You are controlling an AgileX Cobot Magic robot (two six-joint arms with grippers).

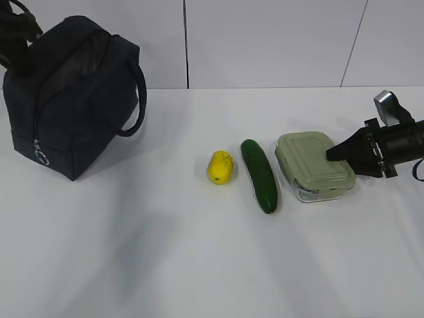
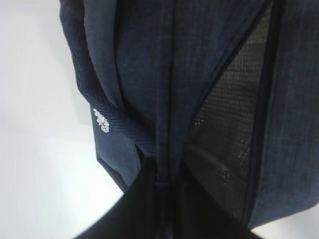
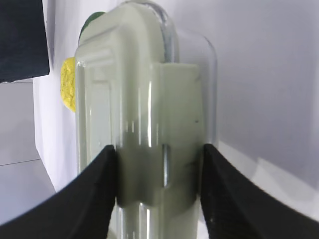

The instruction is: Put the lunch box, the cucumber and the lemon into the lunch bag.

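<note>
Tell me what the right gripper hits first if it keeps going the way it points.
The lunch box: the right gripper already straddles its clip end. Beyond it lies the cucumber.

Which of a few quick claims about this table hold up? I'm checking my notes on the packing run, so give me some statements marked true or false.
1. The lunch bag is unzipped at the top. True.
2. The lemon is already inside the bag. False: it lies on the table, left of the cucumber.
3. The right hand has a finger on each side of the lunch box end clip. True.
4. The lunch box has no lid. False: a pale green lid covers it.
5. The cucumber lies between the lemon and the lunch box. True.
</note>
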